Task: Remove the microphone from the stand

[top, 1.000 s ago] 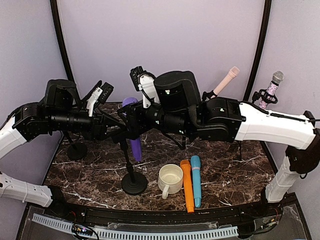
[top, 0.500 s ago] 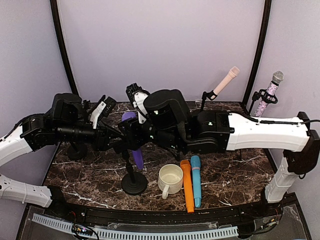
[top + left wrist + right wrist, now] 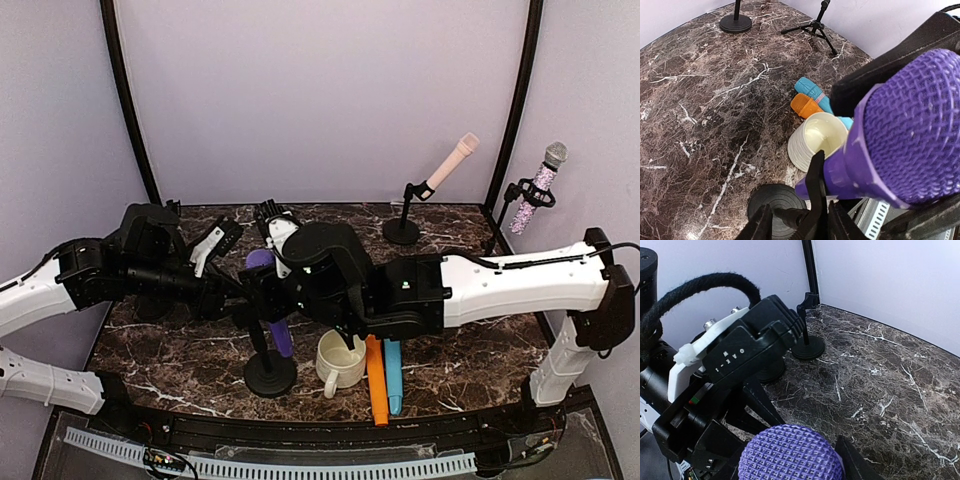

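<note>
The purple microphone (image 3: 272,312) hangs head-up over the black stand, whose round base (image 3: 270,373) sits at the table's front. My right gripper (image 3: 270,300) is shut on the microphone's body; its mesh head (image 3: 790,454) fills the bottom of the right wrist view between my fingers. My left gripper (image 3: 238,306) is shut on the stand's upper rod just below the clip. In the left wrist view the microphone (image 3: 900,135) is large at the right and its handle lies against the black clip (image 3: 816,185), above the base (image 3: 774,201). I cannot tell whether the clip still grips it.
A cream mug (image 3: 340,360) stands right of the stand base, with an orange microphone (image 3: 376,385) and a blue one (image 3: 393,375) lying beside it. A pink microphone (image 3: 452,160) and a glitter one (image 3: 540,185) sit on stands at the back right. Another stand base (image 3: 150,306) is at the left.
Both arms have come lower, carrying the purple microphone and the stand's top almost straight down. The stand base has stayed about where it was.
</note>
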`<state>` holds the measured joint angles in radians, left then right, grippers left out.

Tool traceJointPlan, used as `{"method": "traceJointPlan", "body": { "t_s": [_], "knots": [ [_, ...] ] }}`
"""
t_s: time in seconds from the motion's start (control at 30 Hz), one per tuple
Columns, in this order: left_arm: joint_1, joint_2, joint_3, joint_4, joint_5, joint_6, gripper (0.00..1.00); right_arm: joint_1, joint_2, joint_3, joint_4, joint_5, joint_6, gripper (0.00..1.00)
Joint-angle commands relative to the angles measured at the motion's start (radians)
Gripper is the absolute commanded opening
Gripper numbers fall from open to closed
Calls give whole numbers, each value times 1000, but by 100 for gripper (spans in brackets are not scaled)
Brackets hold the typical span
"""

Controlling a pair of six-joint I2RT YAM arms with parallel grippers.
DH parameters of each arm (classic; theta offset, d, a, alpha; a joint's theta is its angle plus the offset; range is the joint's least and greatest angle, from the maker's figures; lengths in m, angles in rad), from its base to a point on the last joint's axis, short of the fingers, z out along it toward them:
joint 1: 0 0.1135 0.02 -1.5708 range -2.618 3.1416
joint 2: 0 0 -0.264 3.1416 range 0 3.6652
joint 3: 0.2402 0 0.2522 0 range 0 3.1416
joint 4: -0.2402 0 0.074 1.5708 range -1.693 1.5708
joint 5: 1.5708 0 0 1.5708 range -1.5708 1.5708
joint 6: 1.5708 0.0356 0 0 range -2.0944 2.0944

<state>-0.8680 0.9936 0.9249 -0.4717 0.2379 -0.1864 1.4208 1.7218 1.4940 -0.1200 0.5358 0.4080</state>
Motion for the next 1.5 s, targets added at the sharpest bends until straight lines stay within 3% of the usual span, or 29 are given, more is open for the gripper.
{"method": "traceJointPlan", "body": {
  "t_s": [0.0, 0.17, 0.33, 0.5, 0.67, 0.87, 1.27, 1.47],
  "knots": [
    [-2, -1, -23, -107, -37, 29, 41, 21, 13, -43, 8, -46, 57, 52],
    [-2, -69, 32, -123, -119, 41, 60, 21, -14, -35, 5, -49, 57, 70],
    [-2, -137, 42, -119, -98, 90, 75, 21, -57, -35, -19, -37, 69, 85],
    [-2, -218, -17, -58, -9, 105, 81, 21, -107, -45, -39, -32, 78, 92],
    [-2, -205, -68, -9, 44, 127, 82, 15, -116, -21, -86, -31, 87, 95],
    [-5, -125, -82, 19, 69, 168, 81, -7, -86, 15, -129, -48, 104, 90],
    [-25, -111, -136, 58, 46, 234, 81, -8, 38, 171, -205, -11, 82, 72],
    [-30, -118, -146, 61, 42, 240, 64, -8, 62, 196, -230, 9, 93, 60]
  ]
}}
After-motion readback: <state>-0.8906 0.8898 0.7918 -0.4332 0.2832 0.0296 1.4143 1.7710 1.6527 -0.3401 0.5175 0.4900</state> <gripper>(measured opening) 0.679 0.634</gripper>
